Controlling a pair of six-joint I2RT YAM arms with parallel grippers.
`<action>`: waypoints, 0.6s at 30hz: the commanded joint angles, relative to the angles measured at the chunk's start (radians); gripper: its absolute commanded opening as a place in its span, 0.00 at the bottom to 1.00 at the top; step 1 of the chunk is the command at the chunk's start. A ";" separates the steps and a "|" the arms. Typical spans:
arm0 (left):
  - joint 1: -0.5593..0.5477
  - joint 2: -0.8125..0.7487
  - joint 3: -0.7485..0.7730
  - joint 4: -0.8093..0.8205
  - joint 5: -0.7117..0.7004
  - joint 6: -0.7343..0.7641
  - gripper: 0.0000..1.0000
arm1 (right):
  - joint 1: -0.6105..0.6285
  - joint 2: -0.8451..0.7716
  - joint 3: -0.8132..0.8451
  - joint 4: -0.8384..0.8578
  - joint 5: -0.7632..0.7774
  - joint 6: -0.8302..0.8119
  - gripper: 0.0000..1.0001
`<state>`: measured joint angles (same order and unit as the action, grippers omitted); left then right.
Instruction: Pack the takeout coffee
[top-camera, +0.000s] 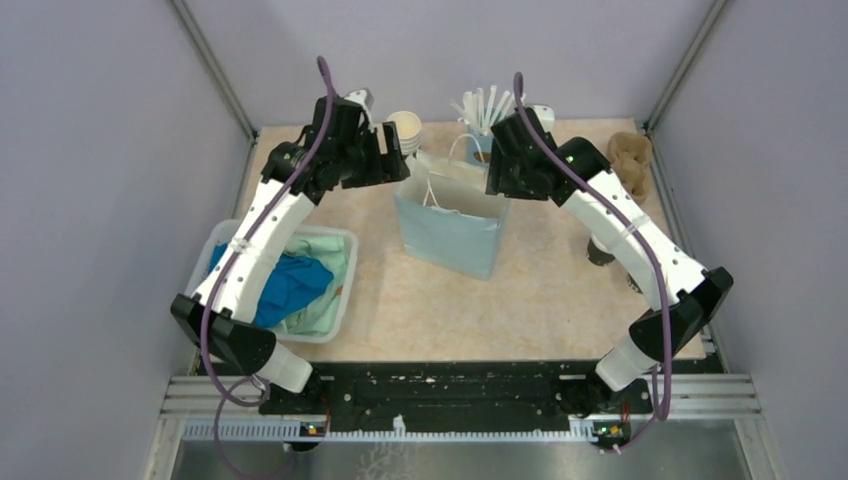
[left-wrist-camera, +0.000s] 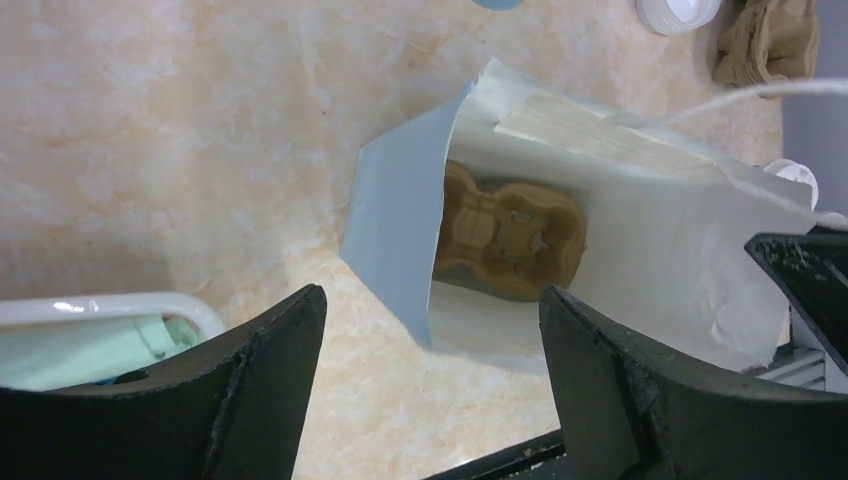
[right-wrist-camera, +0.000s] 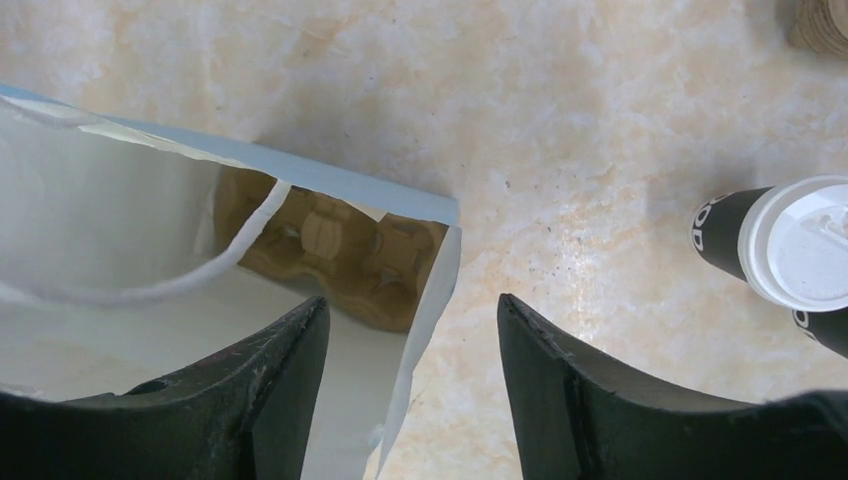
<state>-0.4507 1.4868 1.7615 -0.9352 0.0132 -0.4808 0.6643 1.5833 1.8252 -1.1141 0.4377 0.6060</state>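
One light blue paper bag (top-camera: 450, 235) stands open mid-table (top-camera: 540, 300), with one brown cardboard cup carrier (left-wrist-camera: 510, 240) lying at its bottom. Two claws hang over it. The left claw (left-wrist-camera: 430, 300) is above the bag's left end, jaws wide and empty. The right claw (right-wrist-camera: 412, 305) is above its right end, jaws apart, gripping nothing. Two takeout coffees stand upright right of the bag, partly hidden under the right arm (top-camera: 640, 240). Behind the bag are one stack of lidless cups (top-camera: 405, 130) and one cup of white sticks (top-camera: 482, 110). To its left sits one bin of cloths (top-camera: 344, 290).
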 joint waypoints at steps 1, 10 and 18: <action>0.006 0.122 0.069 0.091 0.049 0.053 0.82 | -0.004 0.015 -0.010 0.047 -0.013 0.033 0.59; 0.006 0.194 0.078 0.153 0.095 0.097 0.37 | -0.003 0.062 0.025 0.083 0.014 0.005 0.20; -0.001 0.008 -0.157 0.402 0.078 0.087 0.04 | 0.005 -0.051 -0.081 0.381 -0.009 -0.253 0.00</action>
<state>-0.4465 1.6379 1.7164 -0.7334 0.0891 -0.3912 0.6651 1.6413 1.8050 -0.9676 0.4377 0.5148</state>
